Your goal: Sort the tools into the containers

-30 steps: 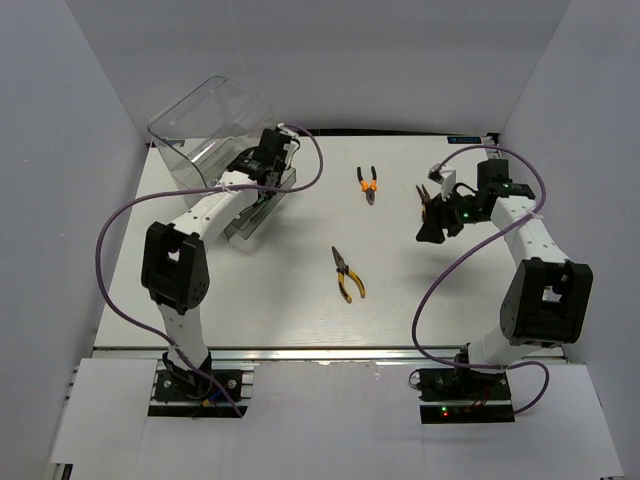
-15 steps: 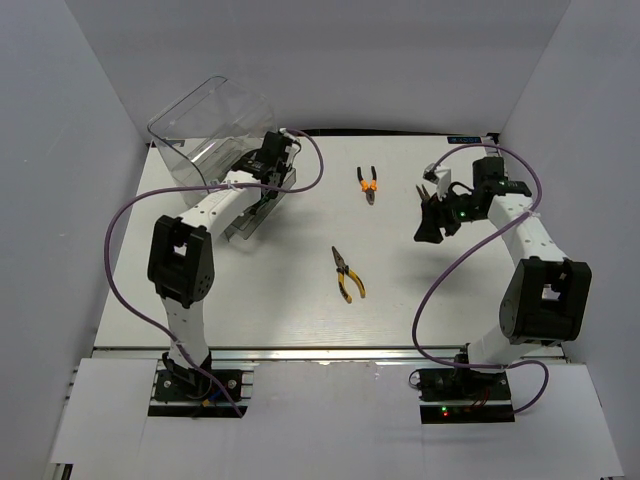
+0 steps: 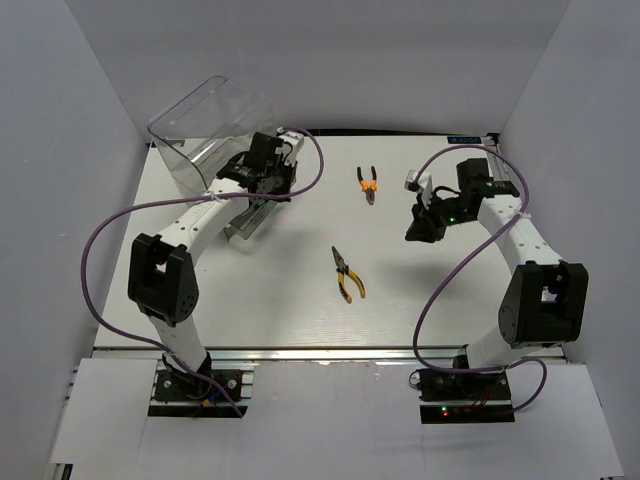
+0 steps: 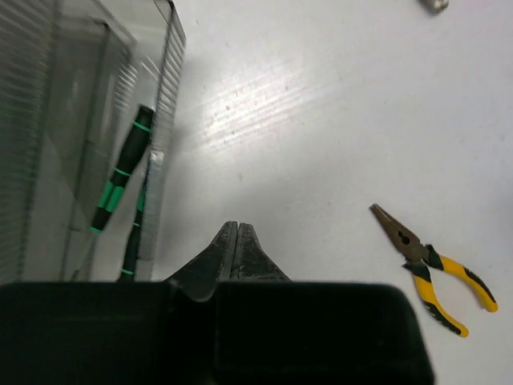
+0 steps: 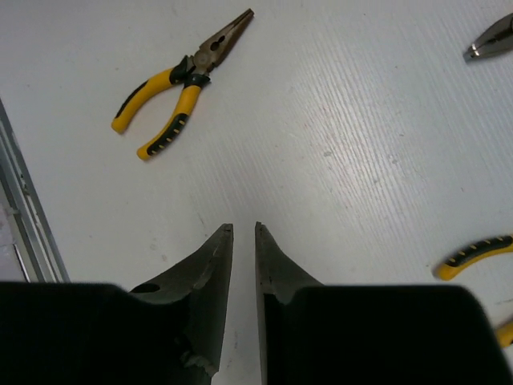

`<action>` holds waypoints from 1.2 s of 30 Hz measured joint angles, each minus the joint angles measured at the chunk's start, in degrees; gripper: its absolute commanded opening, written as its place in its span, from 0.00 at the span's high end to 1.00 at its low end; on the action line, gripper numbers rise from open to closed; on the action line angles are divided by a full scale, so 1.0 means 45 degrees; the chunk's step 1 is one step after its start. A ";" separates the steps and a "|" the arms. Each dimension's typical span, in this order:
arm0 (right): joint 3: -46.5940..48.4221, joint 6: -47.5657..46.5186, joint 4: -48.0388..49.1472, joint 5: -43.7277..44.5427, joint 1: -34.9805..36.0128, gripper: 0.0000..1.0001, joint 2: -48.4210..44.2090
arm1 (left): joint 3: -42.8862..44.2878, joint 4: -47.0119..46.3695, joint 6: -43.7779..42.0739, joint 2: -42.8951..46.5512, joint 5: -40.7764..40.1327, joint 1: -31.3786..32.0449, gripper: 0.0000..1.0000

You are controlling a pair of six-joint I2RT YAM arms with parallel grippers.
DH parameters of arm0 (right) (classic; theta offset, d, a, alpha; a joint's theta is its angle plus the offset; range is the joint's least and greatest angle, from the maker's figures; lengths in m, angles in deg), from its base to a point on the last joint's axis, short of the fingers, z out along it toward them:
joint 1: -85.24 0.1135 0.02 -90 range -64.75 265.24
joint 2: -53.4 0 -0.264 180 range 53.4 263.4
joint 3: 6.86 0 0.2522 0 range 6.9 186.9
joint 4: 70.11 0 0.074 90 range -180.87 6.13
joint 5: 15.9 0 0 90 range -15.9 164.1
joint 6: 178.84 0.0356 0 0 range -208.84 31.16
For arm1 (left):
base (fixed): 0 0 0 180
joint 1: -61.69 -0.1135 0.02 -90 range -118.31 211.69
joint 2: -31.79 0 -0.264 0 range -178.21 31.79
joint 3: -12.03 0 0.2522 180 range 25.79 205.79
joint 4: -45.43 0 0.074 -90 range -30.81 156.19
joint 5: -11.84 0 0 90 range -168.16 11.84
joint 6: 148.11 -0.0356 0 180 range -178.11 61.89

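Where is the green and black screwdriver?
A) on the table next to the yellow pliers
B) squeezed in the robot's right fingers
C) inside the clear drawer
C: the left wrist view shows the green-and-black screwdriver lying inside the clear drawer, well apart from the yellow-handled pliers out on the white table.

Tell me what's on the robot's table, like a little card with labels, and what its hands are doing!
Cabinet: clear cabinet at the far left, its drawer open
In drawer: green-and-black screwdrivers
On table: yellow pliers in the middle; orange pliers farther back
Left end effector: shut, empty, beside the drawer
Right end effector: fingers slightly apart, empty, above bare table
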 measured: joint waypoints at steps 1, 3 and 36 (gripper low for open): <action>-0.0010 -0.0087 -0.0005 -0.0010 0.0102 0.82 -0.0024 | -0.0194 -0.0024 0.0112 -0.0078 0.0092 0.0010 1.00; -0.0015 -0.0126 0.0010 -0.0029 0.0301 0.87 -0.0024 | -0.0466 0.0005 0.0257 -0.0359 0.0165 0.0010 1.00; -0.0015 0.0364 0.0573 0.0112 0.0738 0.82 -0.0024 | 0.1137 -0.0044 0.0374 -0.3580 -0.6178 0.0024 0.24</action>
